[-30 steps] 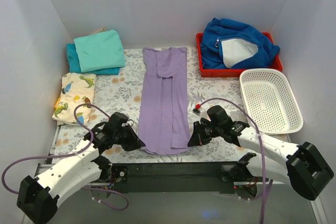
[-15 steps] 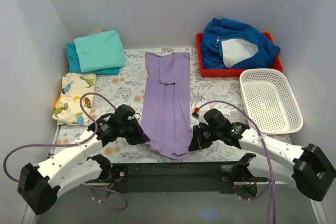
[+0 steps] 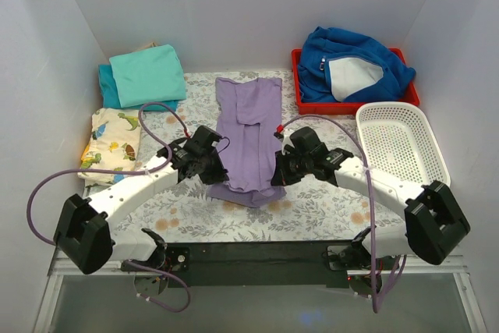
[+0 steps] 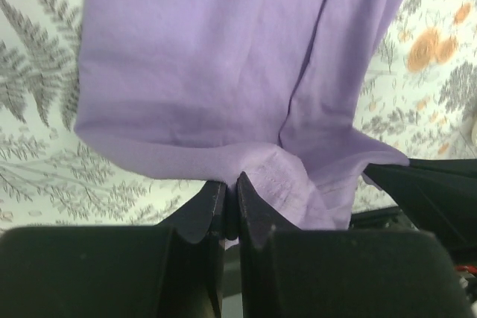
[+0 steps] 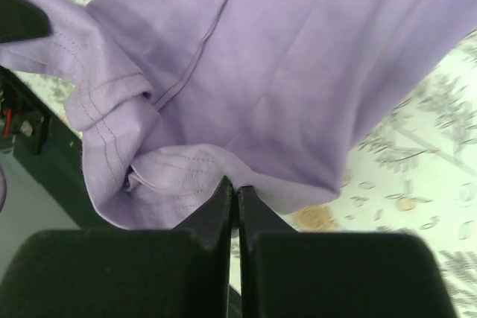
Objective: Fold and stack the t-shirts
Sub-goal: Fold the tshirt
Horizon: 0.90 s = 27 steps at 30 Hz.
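Left gripper (image 3: 214, 170) and right gripper (image 3: 278, 175) pinch the purple tee (image 3: 248, 126) by its near hem.
The tee lies mid-table, long axis running away from the arms, hem end nearest; both jaws are pressed together on its hem corners.

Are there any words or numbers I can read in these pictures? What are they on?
None: no words, numbers or labels can be read in any view. The lavender t-shirt is plain, the dinosaur cloth has only pictures, and the red tray, blue jacket and white basket show no writing.
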Tool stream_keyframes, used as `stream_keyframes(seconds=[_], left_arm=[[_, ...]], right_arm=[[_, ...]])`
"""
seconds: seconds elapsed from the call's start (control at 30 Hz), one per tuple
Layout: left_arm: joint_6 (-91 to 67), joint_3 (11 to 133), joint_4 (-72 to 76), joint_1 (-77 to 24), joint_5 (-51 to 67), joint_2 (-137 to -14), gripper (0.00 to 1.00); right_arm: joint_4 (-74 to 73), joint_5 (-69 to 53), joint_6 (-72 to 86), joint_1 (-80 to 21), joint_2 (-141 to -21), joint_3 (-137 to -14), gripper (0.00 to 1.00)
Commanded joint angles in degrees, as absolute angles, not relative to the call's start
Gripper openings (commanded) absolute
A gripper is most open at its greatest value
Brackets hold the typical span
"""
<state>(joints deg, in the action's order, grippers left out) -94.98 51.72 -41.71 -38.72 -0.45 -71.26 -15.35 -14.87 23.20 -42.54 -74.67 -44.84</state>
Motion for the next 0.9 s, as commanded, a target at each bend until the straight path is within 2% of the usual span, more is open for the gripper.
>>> stream_keyframes(seconds=[0.0, 0.43, 0.87], left_arm=[[-90.8, 55.1, -39.4, -36.5, -4.8, -74.0, 0.03], [-82.4, 63.5, -28.0, -26.8, -1.9, -88.9, 0.04], [-79.1, 70.0, -25.5, -24.0, -1.4, -98.5, 0.04]], right_arm=[[-15.5, -14.6, 17.8, -39.2, -77.7, -49.7, 0.01], [-15.3, -22.1, 11.5, -30.1, -94.6, -63.4, 0.01], [-15.4, -23.3, 9.5, -26.3, -104.2, -71.5, 0.01]])
